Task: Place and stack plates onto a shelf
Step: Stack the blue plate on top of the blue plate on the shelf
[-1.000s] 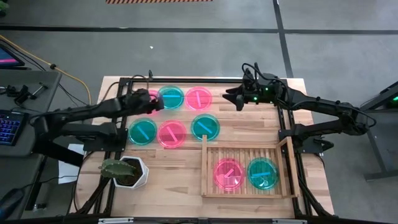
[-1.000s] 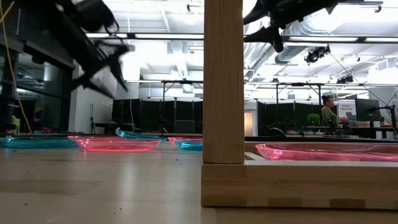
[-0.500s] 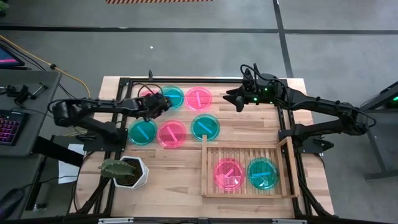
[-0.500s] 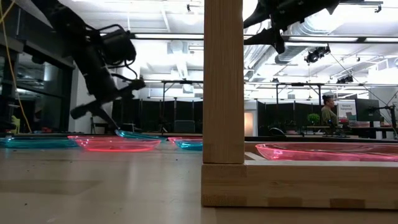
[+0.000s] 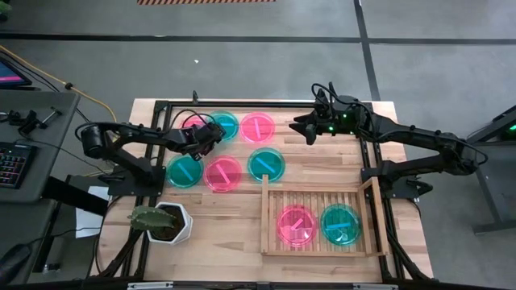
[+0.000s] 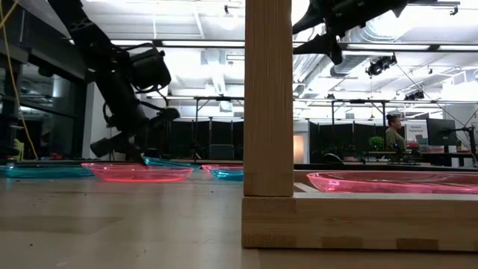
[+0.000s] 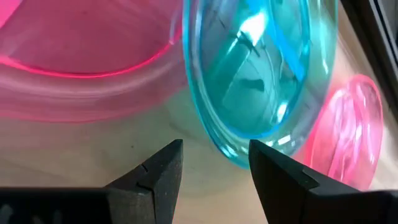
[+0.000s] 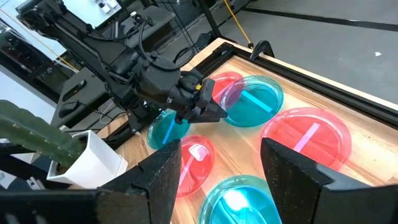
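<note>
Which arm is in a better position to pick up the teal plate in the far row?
The left. The left gripper is open, low at the rim of the teal plate, which sits ahead of its fingers. The right gripper hovers open, high above bare table.

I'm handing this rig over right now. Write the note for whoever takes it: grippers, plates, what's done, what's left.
Left gripper: open, low over the table's far left, fingers either side of the rim of a blue plate.
Right gripper: open, empty, raised over the far edge.
Done: one pink plate and one blue plate lie side by side in the shelf.
Left: six plates on the table, three pink and three blue, none stacked on the shelf yet.
</note>
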Robot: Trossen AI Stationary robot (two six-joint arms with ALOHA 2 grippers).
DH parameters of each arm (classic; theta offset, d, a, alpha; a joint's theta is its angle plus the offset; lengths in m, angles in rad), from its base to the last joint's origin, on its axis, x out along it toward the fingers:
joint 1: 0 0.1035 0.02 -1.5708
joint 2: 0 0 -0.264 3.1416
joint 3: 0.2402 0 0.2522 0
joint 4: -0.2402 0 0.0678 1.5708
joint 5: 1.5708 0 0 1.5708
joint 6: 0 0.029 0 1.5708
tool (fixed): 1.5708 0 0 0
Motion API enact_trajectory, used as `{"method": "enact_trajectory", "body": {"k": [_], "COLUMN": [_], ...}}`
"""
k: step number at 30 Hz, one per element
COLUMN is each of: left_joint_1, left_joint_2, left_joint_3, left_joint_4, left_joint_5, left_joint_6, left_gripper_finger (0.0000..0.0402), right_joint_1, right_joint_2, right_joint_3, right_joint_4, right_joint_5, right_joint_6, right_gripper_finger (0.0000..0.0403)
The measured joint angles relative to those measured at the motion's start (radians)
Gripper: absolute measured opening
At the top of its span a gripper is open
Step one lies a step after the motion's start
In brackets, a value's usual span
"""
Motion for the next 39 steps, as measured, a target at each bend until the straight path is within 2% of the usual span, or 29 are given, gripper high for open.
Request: {"method": "enact_trajectory", "body": {"k": [6, 10, 18, 23, 30, 39], "left_joint_1": [0.002, 0.001, 0.003, 0.000, -0.007, -0.014], "left_joint_2": [0.031, 0.048, 0.054, 0.054, 0.018, -0.125], "left_joint_3": [0.000, 0.002, 0.000, 0.000, 0.000, 0.000], "left_joint_4": [0.001, 0.005, 0.008, 0.082, 0.121, 0.123], "left_joint_5": [-0.050, -0.078, -0.142, -0.160, -0.162, -0.193], "left_joint_6": [-0.093, -0.168, -0.209, -0.187, -0.125, 0.003], "left_gripper_finger": [0.0173, 0.0155, 0.0072, 0.0010, 0.0003, 0.0001], "right_joint_1": [0.000, 0.000, 0.000, 0.000, 0.000, 0.000], "right_joint_2": [0.000, 0.000, 0.000, 0.000, 0.000, 0.000], "right_joint_3": [0.000, 0.000, 0.000, 0.000, 0.000, 0.000], "right_joint_4": [0.000, 0.000, 0.000, 0.000, 0.000, 0.000], "right_joint_5": [0.033, 0.035, 0.035, 0.035, 0.035, 0.035], "right_joint_6": [0.000, 0.000, 0.000, 0.000, 0.000, 0.000], "right_gripper_finger": [0.0204, 0.0204, 0.0204, 0.0204, 0.0205, 0.0205]}}
